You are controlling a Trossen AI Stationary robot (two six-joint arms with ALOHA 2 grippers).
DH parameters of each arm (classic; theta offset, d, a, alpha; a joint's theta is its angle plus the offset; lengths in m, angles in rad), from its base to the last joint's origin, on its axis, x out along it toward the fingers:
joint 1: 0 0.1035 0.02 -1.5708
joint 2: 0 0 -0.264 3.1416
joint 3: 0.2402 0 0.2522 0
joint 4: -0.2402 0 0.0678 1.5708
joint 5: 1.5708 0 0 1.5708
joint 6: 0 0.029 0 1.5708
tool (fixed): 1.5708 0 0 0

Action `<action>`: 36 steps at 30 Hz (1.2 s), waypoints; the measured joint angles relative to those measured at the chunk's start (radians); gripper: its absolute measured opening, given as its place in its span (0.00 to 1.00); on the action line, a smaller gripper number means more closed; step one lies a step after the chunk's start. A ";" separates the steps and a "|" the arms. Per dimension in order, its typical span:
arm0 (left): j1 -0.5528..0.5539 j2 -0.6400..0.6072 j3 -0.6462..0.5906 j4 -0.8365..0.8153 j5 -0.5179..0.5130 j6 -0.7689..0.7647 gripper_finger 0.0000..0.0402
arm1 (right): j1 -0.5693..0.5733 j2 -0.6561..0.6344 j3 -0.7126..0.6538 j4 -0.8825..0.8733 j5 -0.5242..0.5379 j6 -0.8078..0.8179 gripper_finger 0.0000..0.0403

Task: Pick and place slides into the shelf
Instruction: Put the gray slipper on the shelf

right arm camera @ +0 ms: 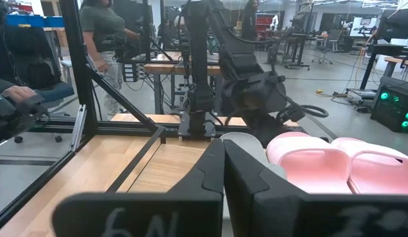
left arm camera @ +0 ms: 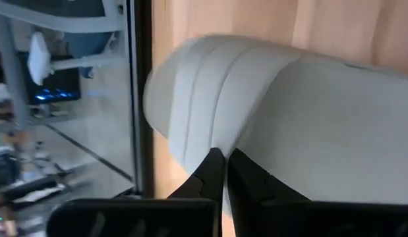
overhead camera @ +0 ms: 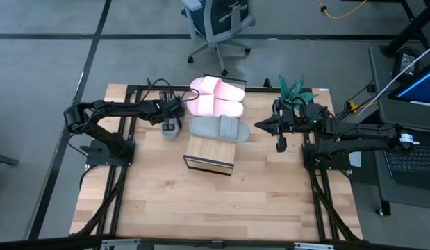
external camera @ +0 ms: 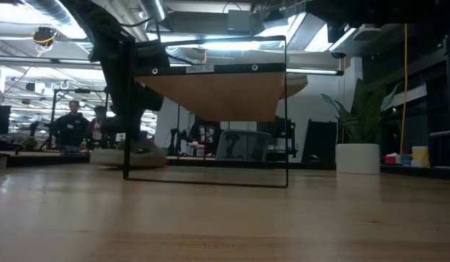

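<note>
One grey-green slide (overhead camera: 171,130) lies on the table just left of the shelf (overhead camera: 209,154). It is mostly hidden under my left gripper (overhead camera: 176,113), and it fills the left wrist view (left arm camera: 309,112). The left gripper (left arm camera: 223,157) slants down over it, fingers shut. Two pale pink slides (overhead camera: 216,97) lie side by side on the shelf's far end. The other grey-green slide (overhead camera: 218,128) lies sole-down across the shelf top, just nearer than them. My right gripper (overhead camera: 256,127) waits, shut, right of the shelf, pointing at the slides (right arm camera: 322,164). My left gripper comes at the grey-green slide from above, slanting down. Its shut fingertips (left arm camera: 213,164) stand right at the slide's upper surface (left arm camera: 256,131). I cannot tell whether they touch it. The slide is starting to tip up off the table (external camera: 126,157).
A potted plant (overhead camera: 294,90) stands near the table's far right corner, behind the right arm. Black frame rails (overhead camera: 128,132) run along both sides. An office chair (overhead camera: 218,28) stands beyond the far edge, and people show in the room behind. Bare tabletop (overhead camera: 215,208) spreads toward the near edge.
</note>
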 joint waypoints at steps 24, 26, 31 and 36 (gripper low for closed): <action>-0.105 -0.441 0.146 -0.281 -0.105 0.038 0.00 | 0.000 0.000 0.000 0.024 0.001 -0.004 0.01; -0.118 -0.484 0.159 -0.279 -0.092 0.057 0.00 | 0.000 0.000 0.000 0.024 0.000 -0.004 0.01; -0.159 -0.559 0.201 -0.278 -0.049 0.062 0.00 | 0.000 0.000 0.000 0.034 0.000 -0.004 0.01; -0.207 -0.595 0.253 -0.249 0.050 0.108 0.00 | 0.000 0.000 0.000 0.047 0.000 -0.003 0.01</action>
